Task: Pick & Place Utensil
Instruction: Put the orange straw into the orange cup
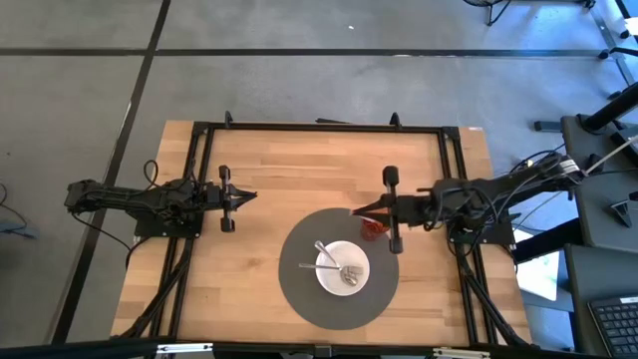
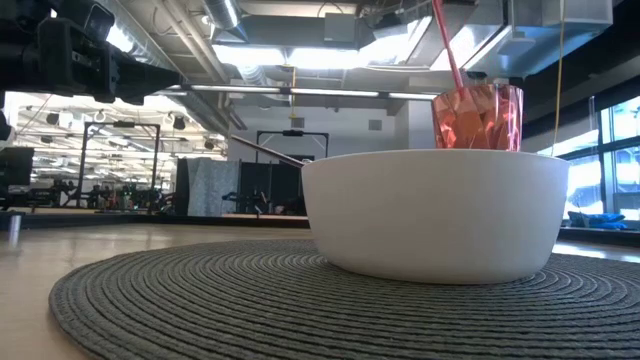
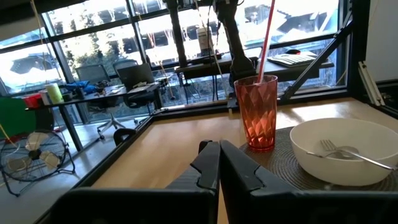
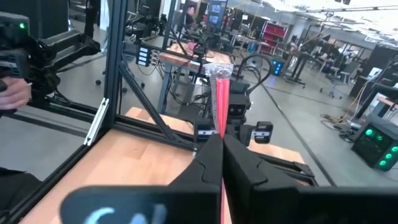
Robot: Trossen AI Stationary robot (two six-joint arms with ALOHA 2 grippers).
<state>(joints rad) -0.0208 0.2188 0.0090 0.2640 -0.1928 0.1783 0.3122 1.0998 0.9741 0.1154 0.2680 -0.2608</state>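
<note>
A thin red straw (image 3: pixel 266 37) stands slanted in a red faceted cup (image 3: pixel 256 112) at the far right rim of a round grey mat (image 1: pixel 299 289). The cup (image 1: pixel 373 231) is just behind a white bowl (image 1: pixel 342 267) that holds a metal fork (image 3: pixel 348 152). My right gripper (image 1: pixel 357 211) is above the cup, shut on the red straw. My left gripper (image 1: pixel 247 196) is shut on nothing, over bare wood left of the mat. My right gripper (image 4: pixel 221 140) pinches the red straw (image 4: pixel 219 106) between its two fingers, well above the cup's rim. The fingers come level from the table's right side and lie across the straw. The straw's lower end stays inside the cup (image 2: pixel 477 118), and the straw leans.
The bowl (image 2: pixel 430 215) sits in the middle of the mat (image 2: pixel 200 300), close to the cup. A black frame rail runs around the table's far and side edges. Bare wood lies between the left gripper (image 3: pixel 219 149) and the mat.
</note>
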